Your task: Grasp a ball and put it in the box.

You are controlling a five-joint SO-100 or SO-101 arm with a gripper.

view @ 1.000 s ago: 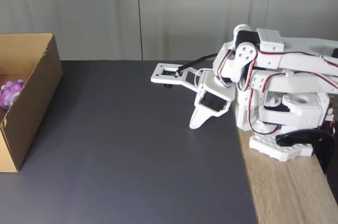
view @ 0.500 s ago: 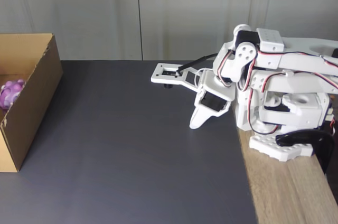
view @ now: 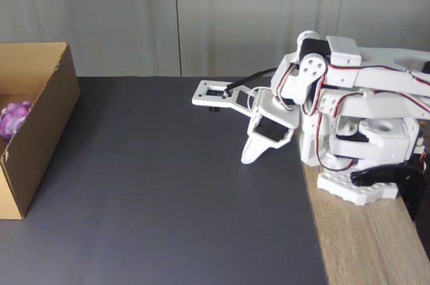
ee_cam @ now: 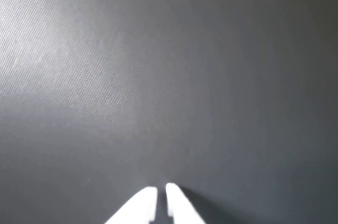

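The pink and purple bumpy ball (view: 13, 118) lies inside the brown cardboard box (view: 41, 130) at the left edge of the fixed view. My white gripper (view: 248, 158) is folded back at the right, tips down on the dark mat, far from the box. In the wrist view my gripper (ee_cam: 161, 189) shows its two white fingertips side by side with only a thin slit between them, shut and holding nothing, over bare mat.
A dark grey mat (view: 168, 191) covers most of the table. The arm's base (view: 356, 164) stands on the wooden table strip (view: 363, 245) at the right. A pale wall runs along the back.
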